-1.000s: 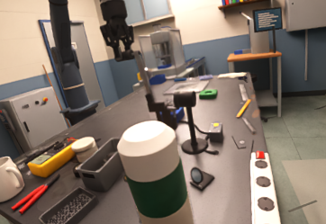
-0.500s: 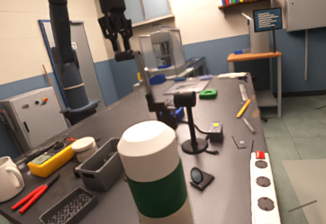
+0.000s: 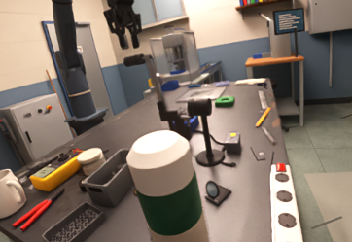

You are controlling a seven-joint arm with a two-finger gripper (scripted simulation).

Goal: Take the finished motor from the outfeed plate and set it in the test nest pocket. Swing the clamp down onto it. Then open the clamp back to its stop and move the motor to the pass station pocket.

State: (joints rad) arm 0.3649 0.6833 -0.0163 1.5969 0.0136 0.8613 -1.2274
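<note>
The test nest (image 3: 187, 121) is partly hidden behind the clamp's black post and a large canister in front; I cannot see a motor in it. The clamp arm (image 3: 154, 82) stands upright, its dark handle (image 3: 134, 60) at the top pointing left. My gripper (image 3: 128, 40) hangs open and empty just above that handle. A grey plate (image 3: 200, 93) lies farther back on the bench, with a green pocket block (image 3: 224, 101) to its right.
A large white and green canister (image 3: 167, 191) fills the foreground. A black stand with a knob (image 3: 208, 133) rises right of the nest. A grey bin (image 3: 111, 177), a yellow meter (image 3: 54, 172), a mug and red pliers lie front left; a power strip (image 3: 286, 201) runs along the right edge.
</note>
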